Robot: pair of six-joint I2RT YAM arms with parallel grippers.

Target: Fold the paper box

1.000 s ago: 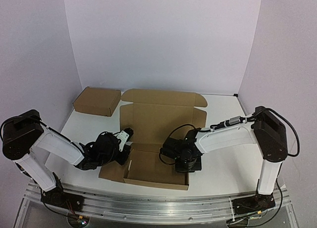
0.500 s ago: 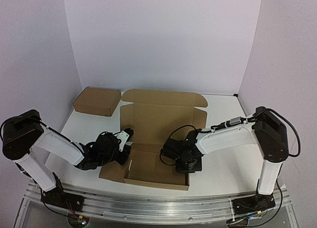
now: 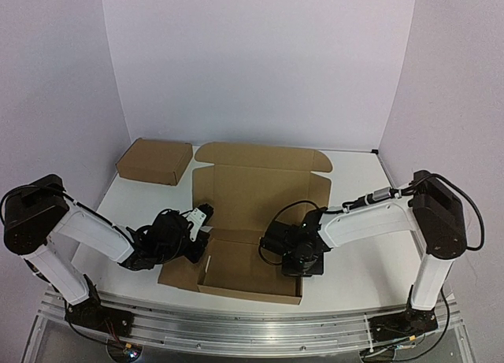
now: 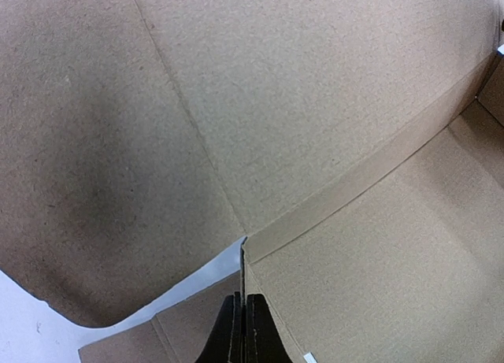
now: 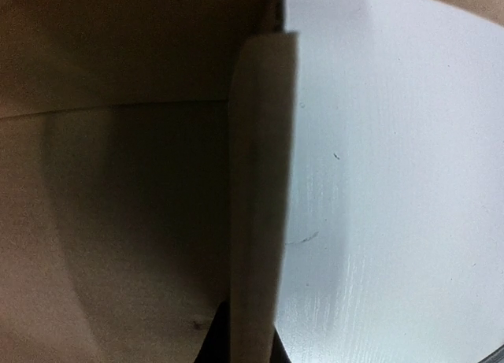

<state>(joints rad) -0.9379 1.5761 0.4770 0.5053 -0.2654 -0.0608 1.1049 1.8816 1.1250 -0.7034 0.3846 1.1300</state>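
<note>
paper box [image 3: 252,191]: plain brown cardboard die-cut mailer, partly formed, at the middle of the white table [image 3: 358,257], between the 2 arms. its lid panel with rounded corner tabs lies open and flat on the far side. the shallow tray part sits on the near side with its front wall raised, and 1 flap lies spread on the table at the tray's near left corner. left gripper [image 3: 205,235]: at the tray's left side. in the left wrist view its 2 dark fingers [image 4: 230,335] are drawn close together with only the thin edge of the upright left wall between them, pinching that wall. right gripper [image 3: 303,257]: at the tray's right side, low over the cardboard. in the right wrist view a folded upright strip of the right wall runs down between its fingertips, clamped narrow on it, with white table on the outer side and the shaded tray interior on the inner side. closed shallow brown cardboard box [image 3: 155,161]: 1 item, far left of the table, just beside the lid panel's left corner, well apart from both grippers. pale lilac backdrop [image 3: 260,64]: behind and to both sides.
</note>
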